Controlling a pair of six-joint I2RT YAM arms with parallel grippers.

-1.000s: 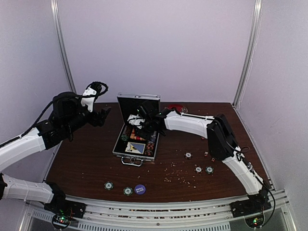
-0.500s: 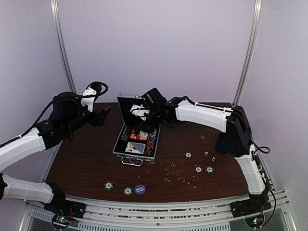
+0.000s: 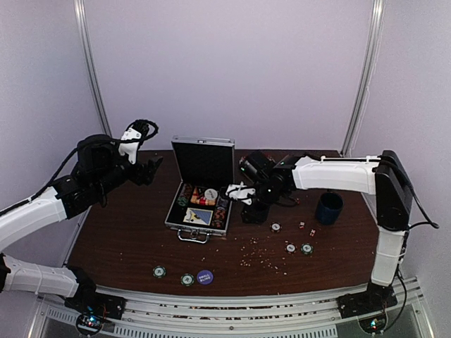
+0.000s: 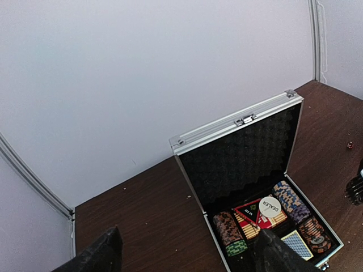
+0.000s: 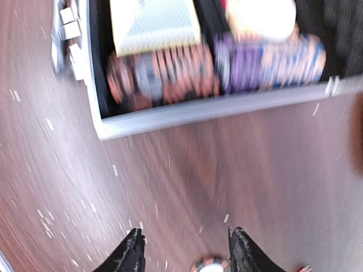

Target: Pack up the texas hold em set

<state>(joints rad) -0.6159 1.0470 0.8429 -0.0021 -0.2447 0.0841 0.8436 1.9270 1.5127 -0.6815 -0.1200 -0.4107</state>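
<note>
the silver case [image 3: 204,163] sits open mid-table, lid upright, with chips [image 4: 229,235] and cards [image 4: 298,242] in its tray. the right gripper [image 5: 184,258] hangs at the case's 3 o'clock, claw spread and empty, a loose chip [image 5: 209,264] showing between its fingers. the left gripper [image 4: 187,255], at the case's 10 o'clock, is spread wide too, holding nothing.

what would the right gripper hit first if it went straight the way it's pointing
Most likely the bare table, short of the aluminium case. The right gripper is open, with a loose poker chip right by it; blur leaves depth unclear.
</note>
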